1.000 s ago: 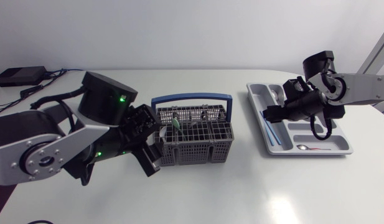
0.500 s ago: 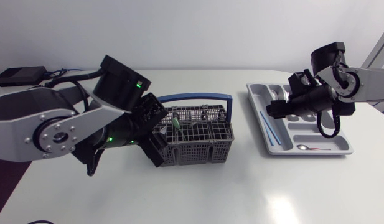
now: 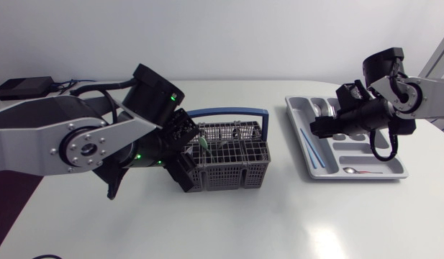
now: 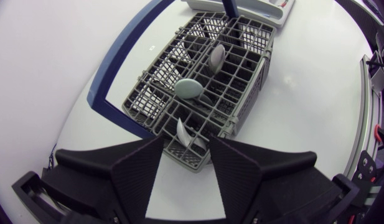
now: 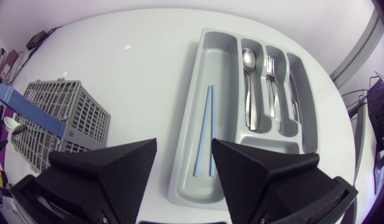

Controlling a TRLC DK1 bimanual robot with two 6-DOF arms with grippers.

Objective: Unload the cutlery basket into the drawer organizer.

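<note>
Left end effector (image 4: 185, 146) gapes just beside basket (image 4: 249, 93) on white table (image 4: 48, 62)

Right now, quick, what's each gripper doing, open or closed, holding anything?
Left gripper: open, empty, at the cutlery basket's end.
Right gripper: open, empty, above the drawer organizer.

The left arm (image 3: 78, 144) keeps the left gripper (image 4: 185, 146) over the cutlery basket's (image 3: 229, 173) left end. The right gripper (image 5: 183, 146) lifts slightly above the drawer organizer (image 3: 294, 124).
</note>
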